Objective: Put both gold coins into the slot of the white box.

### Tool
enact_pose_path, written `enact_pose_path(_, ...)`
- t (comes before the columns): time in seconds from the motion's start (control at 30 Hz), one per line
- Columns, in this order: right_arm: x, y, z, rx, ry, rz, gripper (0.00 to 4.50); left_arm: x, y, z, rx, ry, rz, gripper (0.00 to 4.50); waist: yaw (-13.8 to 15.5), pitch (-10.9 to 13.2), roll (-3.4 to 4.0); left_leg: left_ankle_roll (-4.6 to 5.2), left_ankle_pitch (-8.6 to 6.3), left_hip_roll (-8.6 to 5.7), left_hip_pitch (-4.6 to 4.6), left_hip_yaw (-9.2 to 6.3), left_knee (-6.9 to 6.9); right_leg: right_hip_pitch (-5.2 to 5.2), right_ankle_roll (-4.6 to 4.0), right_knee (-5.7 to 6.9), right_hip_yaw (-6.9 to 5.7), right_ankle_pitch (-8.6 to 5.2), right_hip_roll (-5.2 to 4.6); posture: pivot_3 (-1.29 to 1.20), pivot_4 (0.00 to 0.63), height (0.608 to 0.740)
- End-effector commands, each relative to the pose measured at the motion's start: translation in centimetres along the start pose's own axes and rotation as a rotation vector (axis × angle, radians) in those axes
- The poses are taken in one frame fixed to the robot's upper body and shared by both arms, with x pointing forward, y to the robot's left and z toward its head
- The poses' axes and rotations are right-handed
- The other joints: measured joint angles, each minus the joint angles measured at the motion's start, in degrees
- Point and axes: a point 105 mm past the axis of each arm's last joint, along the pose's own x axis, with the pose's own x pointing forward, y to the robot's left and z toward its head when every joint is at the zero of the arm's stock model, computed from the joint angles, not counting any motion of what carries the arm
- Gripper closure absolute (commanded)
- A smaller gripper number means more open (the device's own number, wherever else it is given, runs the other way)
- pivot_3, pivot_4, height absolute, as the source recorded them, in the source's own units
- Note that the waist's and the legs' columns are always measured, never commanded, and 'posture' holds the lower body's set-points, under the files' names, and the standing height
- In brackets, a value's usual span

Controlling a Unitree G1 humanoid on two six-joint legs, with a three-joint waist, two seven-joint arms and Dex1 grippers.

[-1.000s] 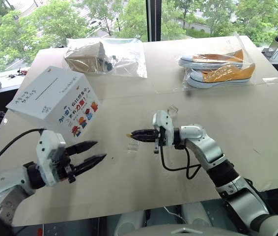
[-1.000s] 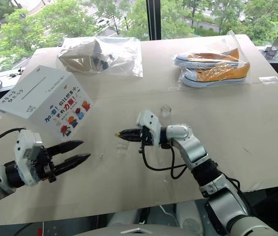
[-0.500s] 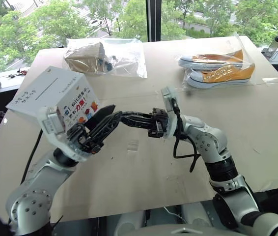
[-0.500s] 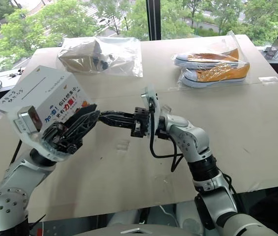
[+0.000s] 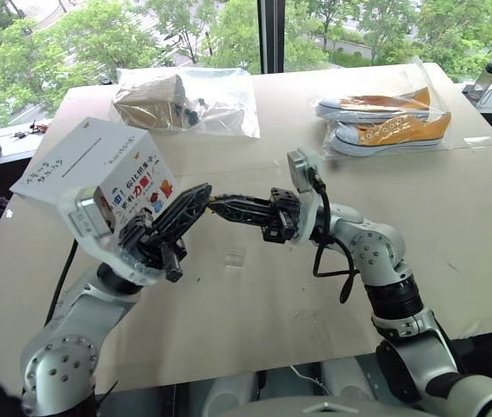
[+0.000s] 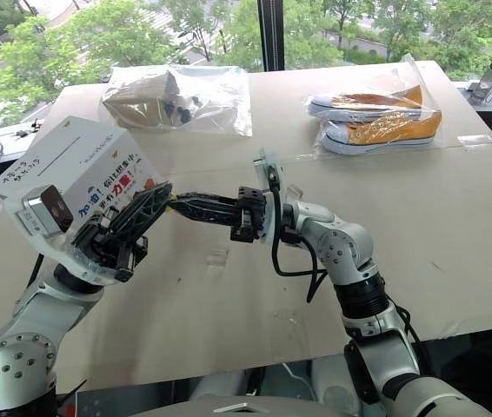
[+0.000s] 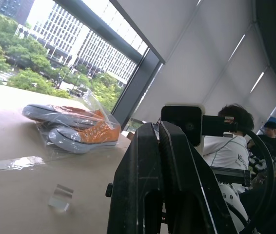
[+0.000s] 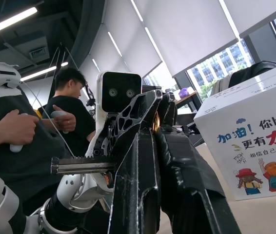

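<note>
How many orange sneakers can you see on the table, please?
2. Both sit in one clear plastic bag at the far right of the table: the farther sneaker lies behind the nearer sneaker. No others seem hidden.

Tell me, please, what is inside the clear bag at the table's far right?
A pair of orange sneakers with white soles, stacked, fills the clear bag. Anything beneath them is hidden.
</note>
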Motion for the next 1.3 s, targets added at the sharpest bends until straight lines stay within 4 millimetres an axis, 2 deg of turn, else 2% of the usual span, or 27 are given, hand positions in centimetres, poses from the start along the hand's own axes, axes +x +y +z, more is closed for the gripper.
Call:
enact_pose_path(0.03, 0.7, 1.2, 2.1, -0.032, -0.055, 0.072, 3.89, 0.3, -0.5, 0.1, 0.023, 0.008, -0.016, 4.5, 0.0, 0.0, 0.0, 0.0, 0.0, 0.0, 0.0, 0.0, 0.0, 0.0, 0.0, 0.0, 0.0, 0.0, 0.0, 0.0, 0.15, 0.74)
enact_pose_path(0.17, 0.5, 0.4, 2.3, -0.109, -0.036, -0.004, 2.18, 0.1, 0.9, 1.7, 0.12, 0.012, 0.053, 4.5, 0.0, 0.0, 0.0, 0.0, 0.0, 0.0, 0.01, 0.0, 0.0, 0.0, 0.0, 0.01, -0.01, 0.0, 0.0, 0.0, 0.15, 0.74)
enact_pose_path(0.27, 0.2, -0.3, 2.3, -0.197, 0.001, -0.045, 0.58, -0.2, 2.2, 4.4, 0.264, 0.045, 0.126, 4.5, 0.0, 0.0, 0.0, -0.01, 0.01, 0.0, -0.01, -0.05, 0.0, -0.02, 0.0, 0.02, -0.03, 0.0, 0.02, 0.0, 0.15, 0.74)
enact_pose_path(0.3, 0.1, -0.6, 2.3, -0.232, 0.012, -0.063, 0.28, -0.3, 2.7, 5.4, 0.317, 0.062, 0.156, 4.5, 0.0, 0.0, 0.01, -0.01, 0.01, 0.0, 0.0, -0.02, 0.0, -0.02, 0.0, 0.02, -0.03, 0.0, 0.03, 0.0, 0.15, 0.74)
enact_pose_path(0.47, -0.4, -2.5, 3.5, -0.475, 0.06, -0.174, 0.28, -1.5, 5.4, 11.7, 0.617, 0.241, 0.33, 4.5, -0.2, 0.1, 0.08, -0.02, 0.01, 0.0, -0.02, 0.01, -0.02, -0.08, 0.0, 0.02, -0.01, 0.0, 0.11, 0.0, 0.15, 0.74)
enact_pose_path(0.6, 0.1, -2.7, 4.5, -0.563, 0.052, -0.185, 0.28, -3.1, 7.5, 16.2, 0.706, 0.286, 0.439, 4.5, -0.2, 0.1, 0.1, -0.02, 0.01, 0.0, -0.03, 0.04, -0.13, -0.12, 0.01, -0.04, 0.01, 0.0, 0.15, 0.0, 0.15, 0.74)
enact_pose_path(0.67, 0.4, -2.6, 4.8, -0.589, 0.048, -0.179, 0.28, -4.7, 9.0, 17.4, 0.698, 0.338, 0.497, 4.5, -0.4, 0.1, 0.12, -0.03, 0.01, 0.0, -0.03, 0.04, -0.17, -0.15, 0.01, -0.05, 0.03, -0.01, 0.14, 0.0, 0.15, 0.74)
enact_pose_path(0.77, 0.9, -2.4, 5.1, -0.609, 0.037, -0.166, 0.28, -6.8, 11.5, 17.9, 0.681, 0.424, 0.578, 4.5, -0.5, 0.1, 0.12, -0.04, 0.0, 0.0, -0.06, 0.03, -0.27, -0.27, 0.0, -0.04, 0.03, -0.01, 0.12, 0.0, 0.15, 0.74)
enact_pose_path(0.97, 1.3, -1.9, 5.2, -0.621, 0.034, -0.144, 0.28, -8.4, 14.3, 17.4, 0.582, 0.472, 0.572, 4.5, -0.3, 0.1, 0.03, -0.05, 0.0, -0.02, -0.21, -0.01, -0.2, -0.41, 0.01, -0.04, -0.02, 0.0, 0.09, 0.0, 0.15, 0.74)
enact_pose_path(1.3, 1.4, -1.7, 5.3, -0.63, 0.032, -0.141, 0.28, -9.6, 16.0, 16.0, 0.434, 0.505, 0.496, 4.5, -1.6, 0.0, -0.02, -0.05, 0.01, -0.03, -0.27, -0.04, -0.13, -0.47, 0.01, 0.05, -0.04, 0.0, 0.07, 0.0, 0.15, 0.74)
